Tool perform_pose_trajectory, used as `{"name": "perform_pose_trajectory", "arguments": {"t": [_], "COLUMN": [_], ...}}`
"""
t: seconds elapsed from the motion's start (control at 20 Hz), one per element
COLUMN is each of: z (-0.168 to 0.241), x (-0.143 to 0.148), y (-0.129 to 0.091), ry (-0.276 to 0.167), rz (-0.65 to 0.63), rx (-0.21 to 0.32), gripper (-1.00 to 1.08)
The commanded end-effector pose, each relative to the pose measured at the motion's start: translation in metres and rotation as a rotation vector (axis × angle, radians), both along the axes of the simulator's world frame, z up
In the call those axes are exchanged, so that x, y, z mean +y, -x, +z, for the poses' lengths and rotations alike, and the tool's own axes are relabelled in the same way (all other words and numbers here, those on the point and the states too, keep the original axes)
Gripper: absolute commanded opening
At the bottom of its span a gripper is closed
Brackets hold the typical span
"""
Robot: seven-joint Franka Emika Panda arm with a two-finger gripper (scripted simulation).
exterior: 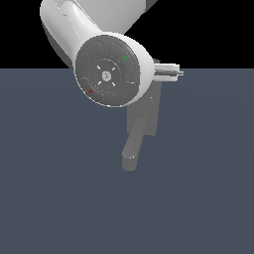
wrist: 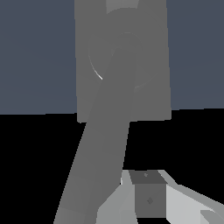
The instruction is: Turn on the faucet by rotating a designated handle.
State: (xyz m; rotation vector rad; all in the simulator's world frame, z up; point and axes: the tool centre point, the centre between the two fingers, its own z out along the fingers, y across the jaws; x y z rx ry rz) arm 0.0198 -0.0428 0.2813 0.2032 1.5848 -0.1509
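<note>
The faucet's flat grey back plate [wrist: 148, 52] stands upright, and it also shows in the exterior view [exterior: 151, 106], partly behind my arm. The handle [wrist: 103, 148], a straight grey bar, runs from the plate's round hub [wrist: 98, 48] out toward my wrist camera. In the exterior view the spout [exterior: 133, 149] slants down toward the exterior view's left. My gripper [wrist: 140, 194] is close beside the bar's outer end. One fingertip [wrist: 149, 197] with a dark pad shows; the other is hidden. The rounded-tip spout shows below my arm there.
My white arm link with its round grey end cap [exterior: 106, 69] fills the upper middle of the exterior view and covers the top of the faucet. A small part of my hand [exterior: 168, 72] sticks out on the exterior view's right. The floor [exterior: 49, 188] is flat blue-grey.
</note>
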Motion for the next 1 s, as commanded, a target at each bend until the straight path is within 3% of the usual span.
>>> {"name": "perform_pose_trajectory", "arguments": {"t": [0.0,0.7,0.75,0.95], "z": [0.0,0.002,-0.01,-0.018], "x": [-0.016,-0.071,-0.063,-0.074], "y": [0.001,0.009,0.018,0.019], "ry": [0.002,0.021,-0.027,-0.018], "rz": [-0.012,-0.014,-0.04,-0.035], "rx": [-0.004,-0.019,-0.042,-0.038], "gripper": [-1.0,-1.0,-1.0,-1.0]}}
